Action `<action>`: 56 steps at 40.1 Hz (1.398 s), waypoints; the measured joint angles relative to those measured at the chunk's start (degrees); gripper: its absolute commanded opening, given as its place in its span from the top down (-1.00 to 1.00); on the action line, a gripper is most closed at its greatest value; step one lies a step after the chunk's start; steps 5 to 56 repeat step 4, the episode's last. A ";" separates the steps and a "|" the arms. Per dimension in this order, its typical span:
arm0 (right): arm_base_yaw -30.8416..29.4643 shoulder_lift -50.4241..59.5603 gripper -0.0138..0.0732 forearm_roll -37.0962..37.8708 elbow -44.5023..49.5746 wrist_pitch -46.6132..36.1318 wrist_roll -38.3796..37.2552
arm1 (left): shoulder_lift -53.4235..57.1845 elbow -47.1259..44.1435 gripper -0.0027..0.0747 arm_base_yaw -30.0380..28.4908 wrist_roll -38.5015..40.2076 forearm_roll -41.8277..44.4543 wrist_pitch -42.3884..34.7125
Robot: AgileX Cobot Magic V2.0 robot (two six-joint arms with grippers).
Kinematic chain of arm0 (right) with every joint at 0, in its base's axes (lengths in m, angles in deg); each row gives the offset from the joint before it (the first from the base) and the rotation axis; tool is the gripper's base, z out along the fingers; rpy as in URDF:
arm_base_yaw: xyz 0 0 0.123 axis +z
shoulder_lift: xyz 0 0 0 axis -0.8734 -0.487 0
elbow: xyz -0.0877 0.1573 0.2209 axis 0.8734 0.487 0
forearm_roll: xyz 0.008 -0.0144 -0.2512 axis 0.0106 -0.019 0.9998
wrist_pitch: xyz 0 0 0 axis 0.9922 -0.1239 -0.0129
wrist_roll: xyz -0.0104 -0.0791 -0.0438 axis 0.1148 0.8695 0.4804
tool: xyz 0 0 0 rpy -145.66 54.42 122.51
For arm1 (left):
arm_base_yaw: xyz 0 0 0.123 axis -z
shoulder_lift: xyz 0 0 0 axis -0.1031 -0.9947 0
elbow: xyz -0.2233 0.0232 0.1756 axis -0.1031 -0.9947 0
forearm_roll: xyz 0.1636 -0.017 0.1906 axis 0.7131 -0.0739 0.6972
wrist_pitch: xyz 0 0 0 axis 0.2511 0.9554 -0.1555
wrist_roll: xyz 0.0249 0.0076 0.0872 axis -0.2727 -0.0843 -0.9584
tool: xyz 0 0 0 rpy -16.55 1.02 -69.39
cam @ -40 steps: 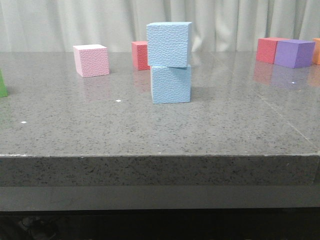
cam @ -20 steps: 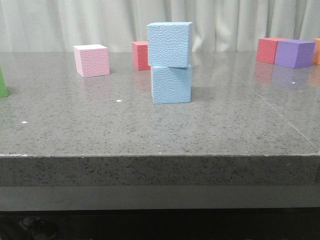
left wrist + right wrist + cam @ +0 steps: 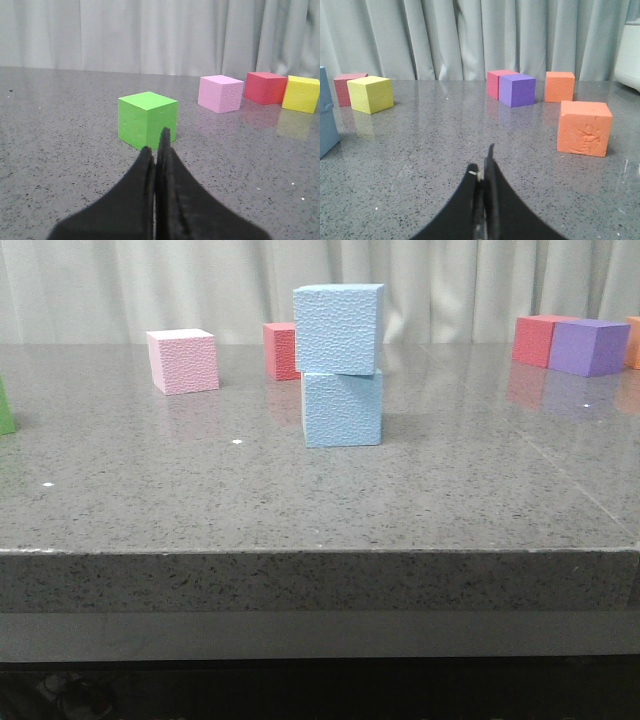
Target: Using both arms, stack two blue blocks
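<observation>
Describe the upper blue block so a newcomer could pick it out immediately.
Find the grey stone table, then the two-cube tower near its middle. The upper blue block sits on the lower blue block, slightly skewed. It is the only cube off the tabletop.

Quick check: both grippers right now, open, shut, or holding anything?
Left gripper: shut, holding nothing.
Right gripper: shut, holding nothing.
</observation>
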 measured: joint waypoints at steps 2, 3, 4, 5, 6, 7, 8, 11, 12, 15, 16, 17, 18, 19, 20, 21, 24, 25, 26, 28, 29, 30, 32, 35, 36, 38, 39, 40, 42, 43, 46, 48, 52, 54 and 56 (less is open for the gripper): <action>0.00 0.00 0.84 0.00 0.00 0.00 0.00 | 0.00 0.00 0.98 0.00 0.00 0.00 0.00; 0.00 0.00 0.84 0.00 0.00 0.00 0.00 | 0.00 0.00 0.98 0.00 0.00 0.00 0.00; 0.00 0.00 0.84 0.00 0.00 0.00 0.00 | 0.00 0.00 0.98 0.00 0.00 0.00 0.00; 0.00 0.00 0.84 0.00 0.00 0.00 0.00 | 0.00 0.00 0.98 0.00 0.00 0.00 0.00; 0.00 0.00 0.84 0.00 0.00 0.00 0.00 | 0.00 0.00 0.98 0.00 0.00 0.00 0.00; 0.00 0.00 0.84 0.00 0.00 0.00 0.00 | 0.00 0.00 0.98 0.00 0.00 0.00 0.00; 0.00 0.00 0.84 0.00 0.00 0.00 0.00 | 0.00 0.00 0.98 0.00 0.00 0.00 0.00; 0.00 0.00 0.84 0.00 0.00 0.00 0.00 | 0.00 0.00 0.98 0.00 0.00 0.00 0.00; 0.00 0.00 0.84 0.00 0.00 0.00 0.00 | 0.00 0.00 0.98 0.00 0.00 0.00 0.00; 0.00 0.00 0.84 0.00 0.00 0.00 0.00 | 0.00 0.00 0.98 0.00 0.00 0.00 0.00; 0.00 0.00 0.84 0.00 0.00 0.00 0.00 | 0.00 0.00 0.98 0.00 0.00 0.00 0.00; 0.00 0.00 0.84 0.00 0.00 0.00 0.00 | 0.00 0.00 0.98 0.00 0.00 0.00 0.00; 0.00 0.00 0.84 0.00 0.00 0.00 0.00 | 0.00 0.00 0.98 0.00 0.00 0.00 0.00; 0.00 0.00 0.84 0.00 0.00 0.00 0.00 | 0.00 0.00 0.98 0.00 0.00 0.00 0.00; 0.00 0.00 0.84 0.00 0.00 0.00 0.00 | 0.00 0.00 0.98 0.00 0.00 0.00 0.00; 0.00 0.00 0.84 0.00 0.00 0.00 0.00 | 0.00 0.00 0.98 0.00 0.00 0.00 0.00; 0.00 0.00 0.84 0.00 0.00 0.00 0.00 | 0.00 0.00 0.98 0.00 0.00 0.00 0.00; 0.00 0.00 0.84 0.00 0.00 0.00 0.00 | 0.00 0.00 0.98 0.00 0.00 0.00 0.00; 0.00 0.00 0.84 0.00 0.00 0.00 0.00 | 0.00 0.00 0.98 0.00 0.00 0.00 0.00; 0.00 0.00 0.84 0.00 0.00 0.00 0.00 | 0.00 0.00 0.98 0.00 0.00 0.00 0.00; 0.00 0.00 0.84 0.00 0.00 0.00 0.00 | 0.00 0.00 0.98 0.00 0.00 0.00 0.00; 0.00 0.00 0.84 0.00 0.00 0.00 0.00 | 0.00 0.00 0.98 0.00 0.00 0.00 0.00; 0.00 0.00 0.84 0.00 0.00 0.00 0.00 | 0.00 0.00 0.98 0.00 0.00 0.00 0.00; 0.00 0.00 0.84 0.00 0.00 0.00 0.00 | 0.00 0.00 0.98 0.00 0.00 0.00 0.00; 0.00 0.00 0.84 0.00 0.00 0.00 0.00 | 0.00 0.00 0.98 0.00 0.00 0.00 0.00; 0.00 0.00 0.84 0.00 0.00 0.00 0.00 | 0.00 0.00 0.98 0.00 0.00 0.00 0.00; 0.00 0.00 0.84 0.00 0.00 0.00 0.00 | 0.00 0.00 0.98 0.00 0.00 0.00 0.00; 0.00 0.00 0.84 0.00 0.00 0.00 0.00 | 0.00 0.00 0.98 0.00 0.00 0.00 0.00; 0.00 0.00 0.84 0.00 0.00 0.00 0.00 | 0.00 0.00 0.98 0.00 0.00 0.00 0.00; 0.00 0.00 0.84 0.00 0.00 0.00 0.00 | 0.00 0.00 0.98 0.00 0.00 0.00 0.00; 0.00 0.00 0.84 0.00 0.00 0.00 0.00 | 0.00 0.00 0.98 0.00 0.00 0.00 0.00; 0.00 0.00 0.84 0.00 0.00 0.00 0.00 | 0.00 0.00 0.98 0.00 0.00 0.00 0.00; 0.00 0.00 0.84 0.00 0.00 0.00 0.00 | 0.00 0.00 0.98 0.00 0.00 0.00 0.00; 0.00 0.00 0.84 0.00 0.00 0.00 0.00 | 0.00 0.00 0.98 0.00 0.00 0.00 0.00; 0.00 0.00 0.84 0.00 0.00 0.00 0.00 | 0.00 0.00 0.98 0.00 0.00 0.00 0.00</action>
